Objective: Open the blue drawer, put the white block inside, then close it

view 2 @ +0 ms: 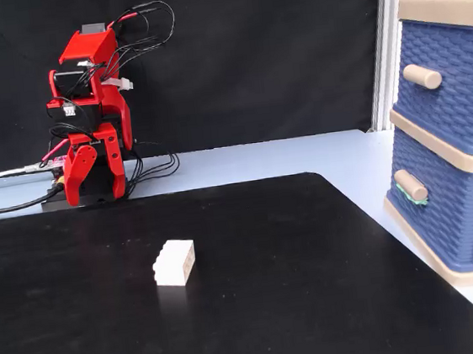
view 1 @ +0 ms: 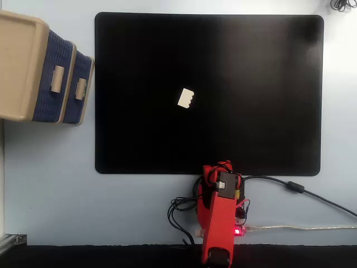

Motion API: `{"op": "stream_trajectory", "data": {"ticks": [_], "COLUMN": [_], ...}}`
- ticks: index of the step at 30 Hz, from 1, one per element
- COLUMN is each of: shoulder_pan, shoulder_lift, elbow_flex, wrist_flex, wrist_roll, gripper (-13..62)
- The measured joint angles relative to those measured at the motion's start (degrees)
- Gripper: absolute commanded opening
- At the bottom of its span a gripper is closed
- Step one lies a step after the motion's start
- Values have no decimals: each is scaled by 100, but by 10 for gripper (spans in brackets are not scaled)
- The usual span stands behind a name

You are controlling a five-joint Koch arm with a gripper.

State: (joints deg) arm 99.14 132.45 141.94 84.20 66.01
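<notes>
The red Koch arm (view 2: 90,116) is folded up on its base at the edge of the black mat (view 1: 251,95), well away from everything else. In the side-on fixed view the gripper (view 2: 92,171) hangs pointing down in front of the base, and there's a bit of a gap between the two red fingers (view 2: 77,170), so the jaws look slightly apart with nothing in them. I can't be totally sure how wide from this angle, and in the top-down fixed view the gripper is hidden under the arm body (view 1: 218,218).

The white block (view 1: 186,99) is lying flat on the mat, out in the open, roughly mid-mat and a little toward the drawer side. You can see the small notches along one edge in both fixed views (view 2: 174,262). Nothing is touching it.

The drawer unit (view 1: 22,67) is a beige-framed thing with two navy woven-look drawers, sitting off the mat on the pale table (view 1: 56,190). The blue drawer (view 1: 81,89), the one with the smaller-looking front and small beige tab handle (view 1: 80,89), is pushed fully in. In the side view it's the lower one (view 2: 442,198). The other navy drawer (view 1: 56,78) next to it is also closed.

A tangle of black cables (view 1: 181,215) and a pale cable (view 1: 301,227) run off the arm's base.
</notes>
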Motion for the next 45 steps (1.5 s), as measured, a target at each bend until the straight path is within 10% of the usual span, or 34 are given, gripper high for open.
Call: {"op": "stream_trajectory", "data": {"ticks": [19, 27, 32, 45], "shoulder_pan": [0, -2127, -4834, -5546], "shoulder_lift": [0, -237, -703, -4395], "elbow_flex": [-940, -2909, -2364, -905], "wrist_flex": [677, 237, -2443, -11637], "wrist_roll": [44, 3111, 6627, 9580], "gripper": [336, 334, 334, 333]}}
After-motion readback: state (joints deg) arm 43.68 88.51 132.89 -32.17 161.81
